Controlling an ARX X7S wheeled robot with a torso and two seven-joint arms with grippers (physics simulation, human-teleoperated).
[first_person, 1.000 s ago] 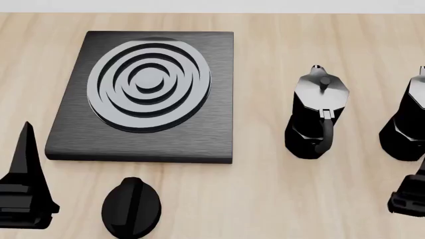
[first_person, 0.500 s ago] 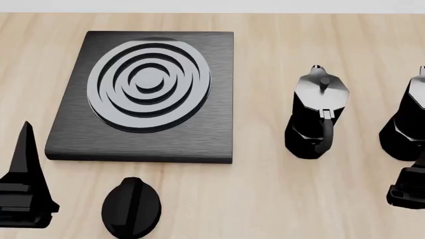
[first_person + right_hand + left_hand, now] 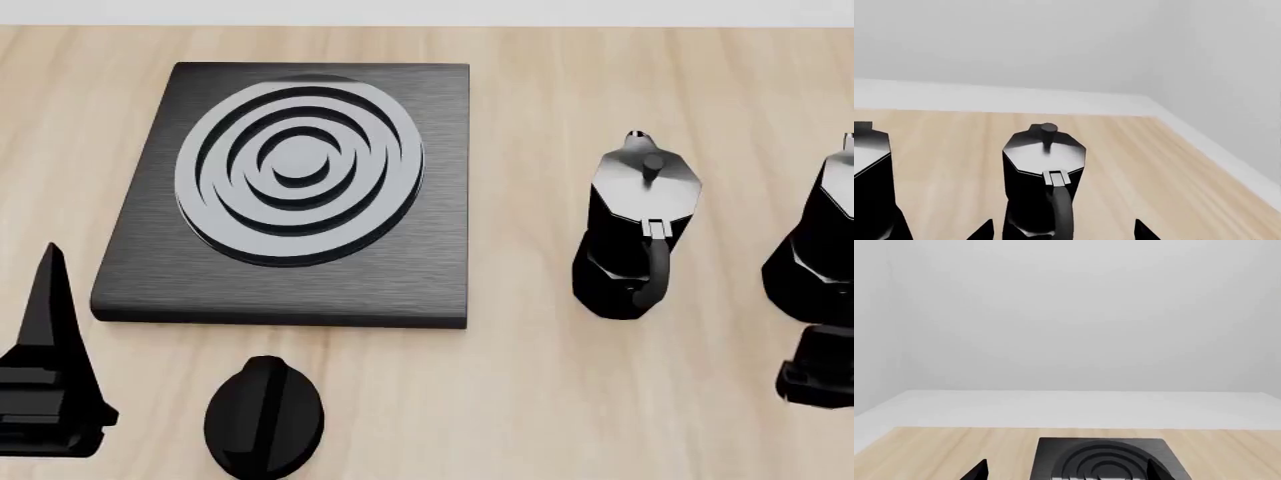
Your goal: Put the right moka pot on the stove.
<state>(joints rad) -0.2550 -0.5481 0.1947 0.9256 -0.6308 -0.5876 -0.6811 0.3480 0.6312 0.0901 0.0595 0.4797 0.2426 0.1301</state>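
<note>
The right gripper (image 3: 1062, 231) looks open and empty, fingertips straddling the handle of the right moka pot (image 3: 1043, 180), which stands on the table (image 3: 534, 400) well apart from the stove (image 3: 300, 190). This is the approach; next, advance and close.

Two moka pots (image 3: 638, 230) (image 3: 817, 250), one stove (image 3: 300, 190), one knob (image 3: 263, 415)

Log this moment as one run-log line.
phase: approach | right gripper: open, right moka pot between fingers, not gripped | left gripper: idle near stove | stove: bare | other pot: untouched
</note>
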